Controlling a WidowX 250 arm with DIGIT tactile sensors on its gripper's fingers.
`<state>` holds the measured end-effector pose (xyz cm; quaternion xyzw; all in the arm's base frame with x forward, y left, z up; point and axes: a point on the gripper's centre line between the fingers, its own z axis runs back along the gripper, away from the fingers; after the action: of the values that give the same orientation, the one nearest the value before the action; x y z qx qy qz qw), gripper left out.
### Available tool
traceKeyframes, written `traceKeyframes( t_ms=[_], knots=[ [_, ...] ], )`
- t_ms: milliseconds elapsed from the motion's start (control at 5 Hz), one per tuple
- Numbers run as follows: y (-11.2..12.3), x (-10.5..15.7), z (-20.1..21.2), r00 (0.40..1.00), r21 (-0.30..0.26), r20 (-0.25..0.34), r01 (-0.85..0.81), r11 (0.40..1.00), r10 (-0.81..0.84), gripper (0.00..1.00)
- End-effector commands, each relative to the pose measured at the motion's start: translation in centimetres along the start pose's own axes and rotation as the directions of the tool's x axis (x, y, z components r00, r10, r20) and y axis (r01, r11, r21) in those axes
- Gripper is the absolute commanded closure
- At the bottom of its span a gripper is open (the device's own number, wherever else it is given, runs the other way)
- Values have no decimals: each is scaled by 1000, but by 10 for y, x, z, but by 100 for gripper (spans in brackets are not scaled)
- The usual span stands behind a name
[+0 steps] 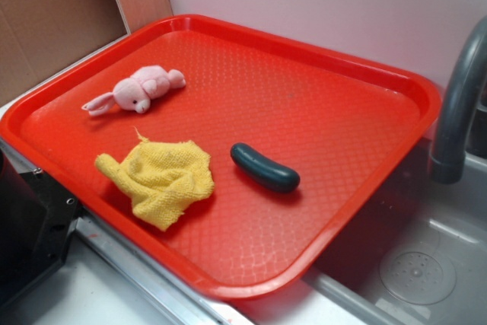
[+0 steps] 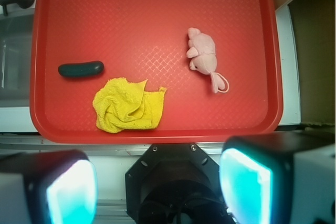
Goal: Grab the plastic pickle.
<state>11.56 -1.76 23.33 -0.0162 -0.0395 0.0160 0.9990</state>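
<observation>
Here pickle lies beside yellow cloth, bunny apart; jaws spread, empty.

On the tray, the plastic pickle lies at frame centre, the cloth just left of it, the plush bunny upper left, faucet far right.

Soft, even light; faint glare on the red tray at 6 o'clock; the wrist view's near end effector fingers are blurred.
</observation>
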Motion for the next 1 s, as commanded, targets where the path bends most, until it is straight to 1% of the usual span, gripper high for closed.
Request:
traceKeyframes(
  t_ms=[0,200,400,600,800],
  knots=[
    [0,0,0,1000,0,0,0,1000,0,0],
    [1,-1,0,996,-84,-16,-94,992,93,0],
    [-7,4,-2,957,-61,4,-290,955,290,0],
    [-25,12,-14,856,-44,0,-517,855,517,0],
    [-41,22,-28,700,-100,2,-711,696,715,0]
  ],
)
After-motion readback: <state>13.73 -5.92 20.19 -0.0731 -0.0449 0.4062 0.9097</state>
